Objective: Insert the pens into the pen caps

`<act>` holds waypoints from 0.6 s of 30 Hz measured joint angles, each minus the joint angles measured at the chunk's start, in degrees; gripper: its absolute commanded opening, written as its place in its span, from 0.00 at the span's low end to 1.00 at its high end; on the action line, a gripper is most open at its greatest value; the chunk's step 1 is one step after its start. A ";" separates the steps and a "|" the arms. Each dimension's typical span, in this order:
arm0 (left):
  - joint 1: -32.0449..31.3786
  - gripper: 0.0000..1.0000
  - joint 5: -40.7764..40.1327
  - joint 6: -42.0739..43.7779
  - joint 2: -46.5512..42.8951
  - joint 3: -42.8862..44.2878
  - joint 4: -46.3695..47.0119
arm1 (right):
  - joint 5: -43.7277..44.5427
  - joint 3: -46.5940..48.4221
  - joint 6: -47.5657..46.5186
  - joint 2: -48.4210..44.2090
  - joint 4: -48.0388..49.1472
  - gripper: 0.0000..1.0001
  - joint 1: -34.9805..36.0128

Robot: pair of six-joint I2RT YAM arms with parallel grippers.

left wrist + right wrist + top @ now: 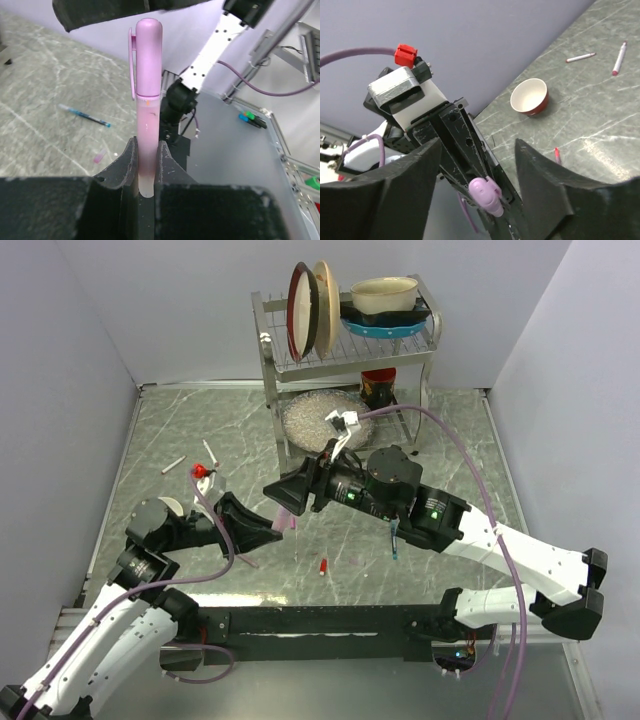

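My left gripper (pixel 148 146) is shut on a wide pale pink pen (pixel 148 117) and holds it above the table. A pale pink cap (pixel 149 55) with a clip sits on the pen's free end. In the top view the left gripper (pixel 272 527) and the right gripper (pixel 283 495) meet at table centre, with the pink pen (pixel 291 524) between them. My right gripper (pixel 477 147) is open, its fingers either side of the capped end (pixel 486 195) without touching it. A dark blue pen (pixel 396 537) and a small red cap (pixel 323 566) lie on the table. Two white pens (pixel 580 57) (pixel 619 57) lie far left.
A metal dish rack (pixel 345 340) with plates and bowls stands at the back, a clear bag (pixel 318 418) and a red cup (pixel 378 388) beneath it. A red bowl (pixel 530 96) sits near the left arm. A small pink cap (pixel 99 158) lies near the blue pen (pixel 85 115).
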 measured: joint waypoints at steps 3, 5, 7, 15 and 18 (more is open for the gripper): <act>0.00 0.01 1.55 -1.05 0.00 -0.02 1.49 | -1.68 -0.26 -0.61 -0.20 0.63 0.57 0.00; 0.00 0.01 2.14 -1.62 0.00 -0.04 2.60 | -2.67 -0.74 -0.83 -0.61 1.11 0.52 0.00; 0.00 0.01 2.38 -2.64 -0.07 -0.04 3.76 | -3.91 -2.19 -0.76 -1.51 2.45 0.51 0.00; 0.00 0.01 2.91 -7.04 -0.09 -1.44 7.30 | -8.24 -9.20 -0.79 -4.00 8.72 0.00 -0.33; -0.04 0.01 3.48 -8.63 0.94 -2.14 8.70 | -8.72 -11.80 -0.63 -4.96 11.30 0.00 -0.59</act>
